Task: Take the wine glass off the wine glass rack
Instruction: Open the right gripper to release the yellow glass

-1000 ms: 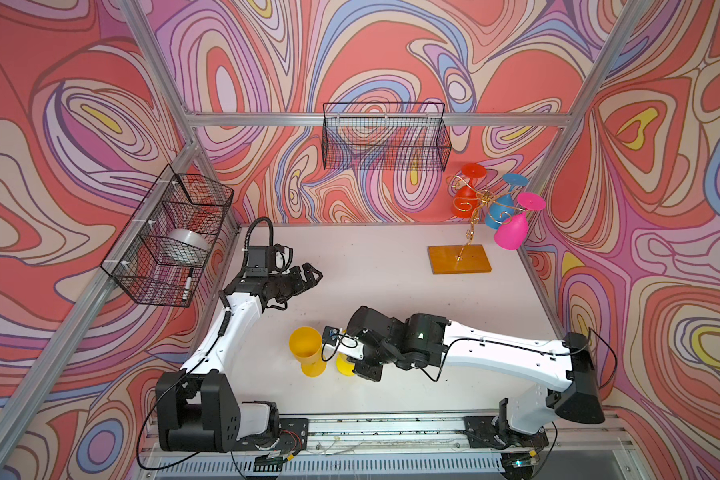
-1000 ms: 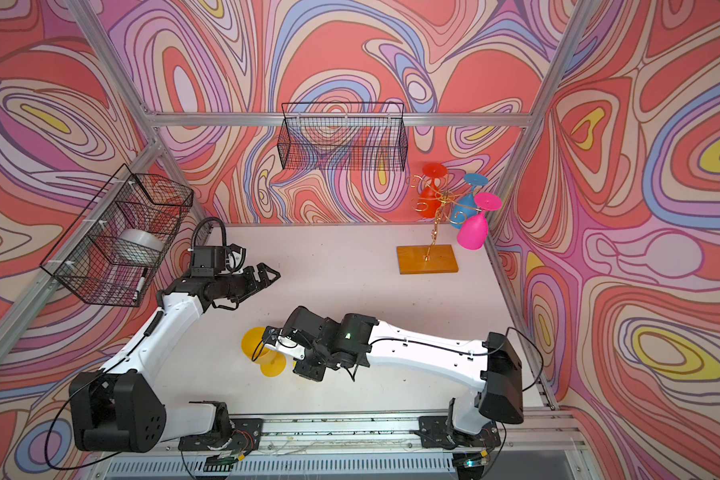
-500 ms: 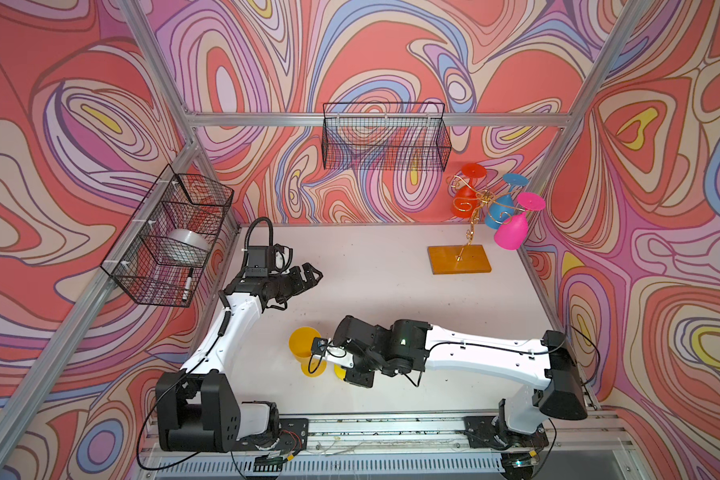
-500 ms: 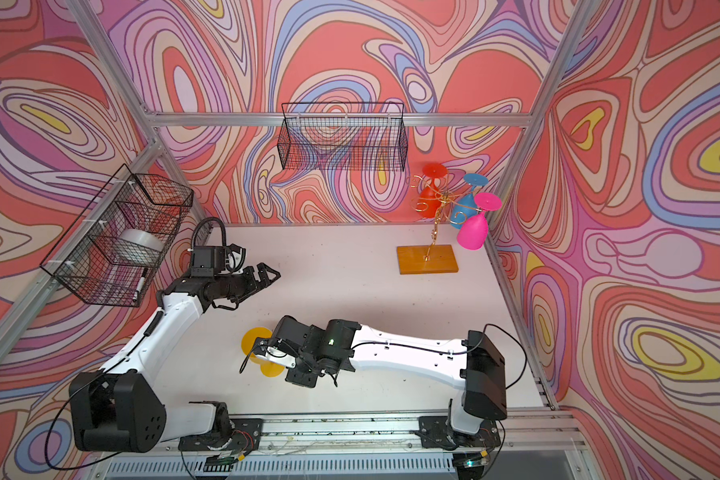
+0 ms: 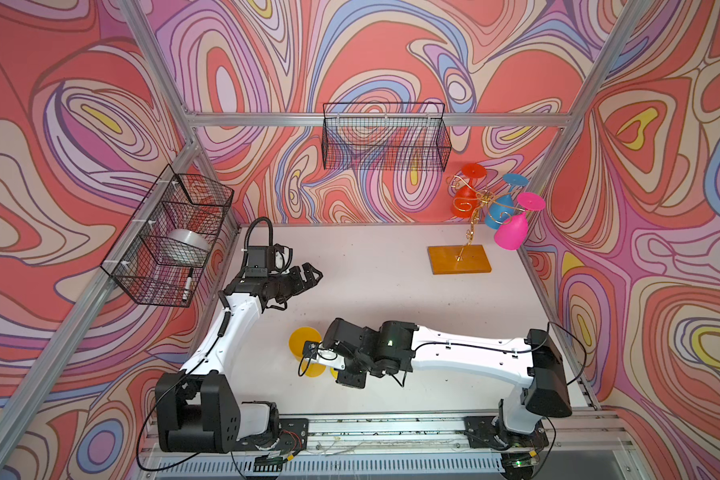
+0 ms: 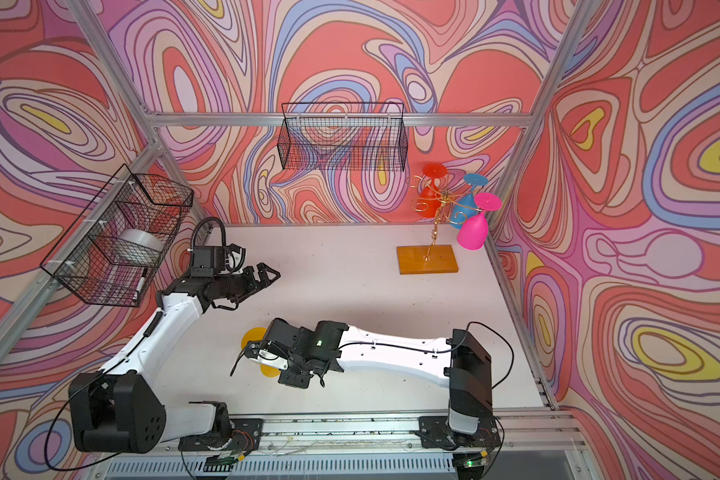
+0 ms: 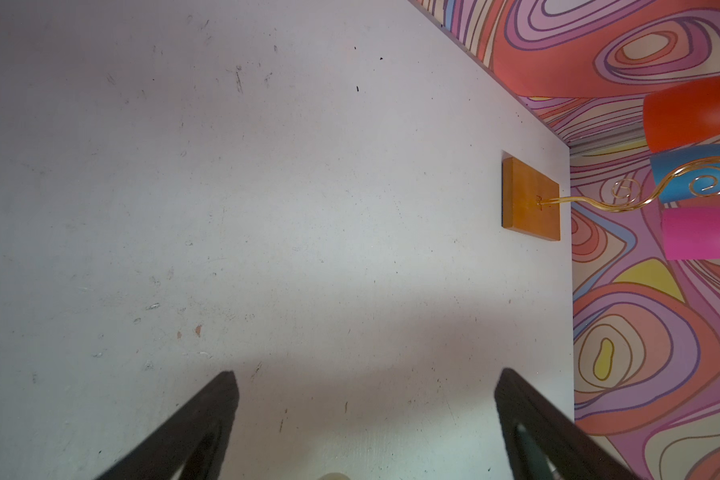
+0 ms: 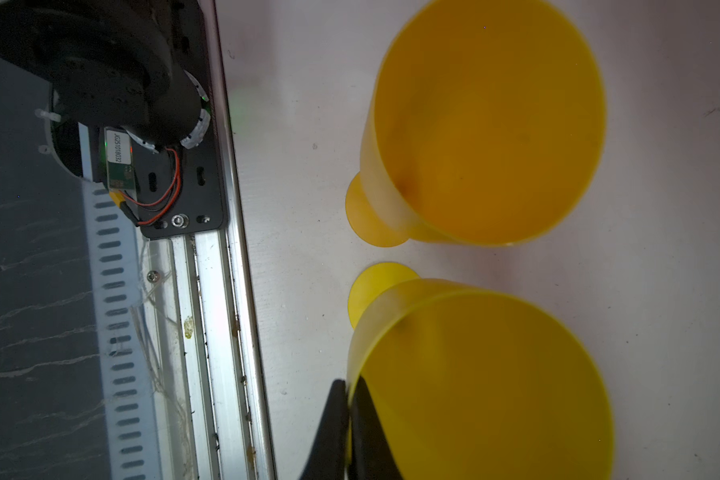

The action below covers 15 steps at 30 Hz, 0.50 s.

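Wine glass rack [image 5: 460,259] stands upper right in both top views, with a red glass [image 5: 462,203], blue glass [image 5: 497,212] and pink glass [image 5: 512,235] hanging from it. Lower centre, the right gripper [image 8: 347,382] is clamped on a yellow wine glass [image 8: 474,395] at its rim, beside a second yellow glass [image 8: 487,124]. The left gripper [image 5: 312,274] hovers, jaws apart.

Five glasses: red glass [image 5: 462,204], blue glass [image 5: 500,210] and pink glass [image 5: 512,235] far right, two yellow glasses [image 8: 487,124] [image 8: 474,395] near. One rack [image 5: 474,262]. Two baskets [image 5: 385,149] [image 5: 154,286]. One roll [image 5: 188,241], one pen [image 5: 188,284]. Two arms [image 5: 235,328] [image 5: 466,353].
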Each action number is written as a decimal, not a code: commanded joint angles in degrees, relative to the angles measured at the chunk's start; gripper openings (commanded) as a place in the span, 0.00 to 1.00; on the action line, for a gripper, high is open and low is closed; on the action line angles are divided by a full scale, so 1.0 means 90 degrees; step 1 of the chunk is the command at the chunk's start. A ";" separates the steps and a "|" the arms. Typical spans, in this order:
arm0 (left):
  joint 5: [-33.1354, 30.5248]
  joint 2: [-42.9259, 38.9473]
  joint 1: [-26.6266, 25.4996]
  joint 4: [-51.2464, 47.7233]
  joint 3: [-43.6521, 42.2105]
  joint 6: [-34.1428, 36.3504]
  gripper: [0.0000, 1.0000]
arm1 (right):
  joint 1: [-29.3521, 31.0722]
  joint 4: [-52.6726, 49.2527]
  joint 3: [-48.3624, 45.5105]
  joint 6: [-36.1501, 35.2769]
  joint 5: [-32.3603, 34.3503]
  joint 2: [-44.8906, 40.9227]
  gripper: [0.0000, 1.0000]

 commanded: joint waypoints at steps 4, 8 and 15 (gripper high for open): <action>0.0068 -0.0125 0.0076 -0.0089 0.0104 0.0082 0.97 | 0.0040 -0.0075 0.0180 -0.0085 0.0148 0.0097 0.00; 0.0078 -0.0115 0.0086 -0.0082 0.0100 0.0081 0.97 | 0.0037 -0.0090 0.0185 -0.0095 0.0148 0.0097 0.00; 0.0095 -0.0115 0.0079 -0.0084 0.0090 0.0088 0.97 | 0.0044 -0.0120 0.0214 -0.0163 0.0207 0.0097 0.10</action>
